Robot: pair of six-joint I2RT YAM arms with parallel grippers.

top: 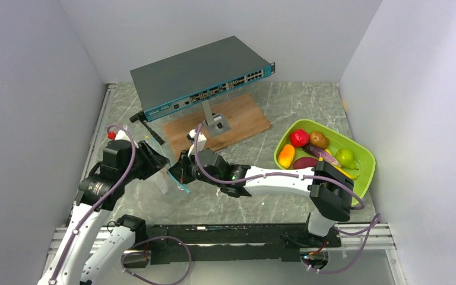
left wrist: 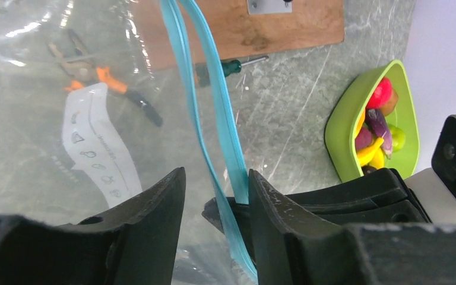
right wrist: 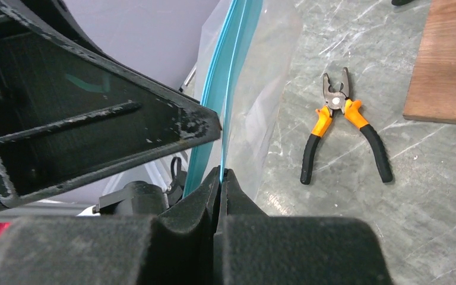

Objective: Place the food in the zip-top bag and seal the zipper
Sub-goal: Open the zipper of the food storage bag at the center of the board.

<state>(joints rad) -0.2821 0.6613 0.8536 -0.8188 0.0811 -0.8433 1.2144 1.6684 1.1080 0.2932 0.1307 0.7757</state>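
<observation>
Hanging upright between the two arms, the zip-top bag (top: 175,181) sits left of the table's centre, mouth edge turned toward the grippers. The right gripper (right wrist: 221,175) reaches across from the right side, and its fingers are pressed together on the zipper (right wrist: 228,71), pinching the teal strip where it meets the fingertips. From that pinch the strip rises away, with the clear film (right wrist: 267,89) spreading to its right.

The left gripper (left wrist: 217,178) comes in from the left and meets the same edge. Its fingers stand partly apart with a clear gap, and the zipper (left wrist: 217,89) runs down through that gap. The strip lies close against the right-hand finger (left wrist: 273,219) and clear of the other one. It clamps nothing. The crinkly bag wall (left wrist: 65,59), bearing a white printed label (left wrist: 98,142), fills the left of this wrist view.

Orange-handled pliers (right wrist: 341,127) lie on the table behind the bag.

The food lies well apart from both grippers, in a lime-green tray (top: 365,163) at the right of the table. It holds a red apple (top: 299,138), a brown round fruit (top: 319,139), an orange piece (top: 286,156), a purple eggplant (top: 320,153), a green pear (top: 345,157) and a yellow banana (top: 347,172).
</observation>
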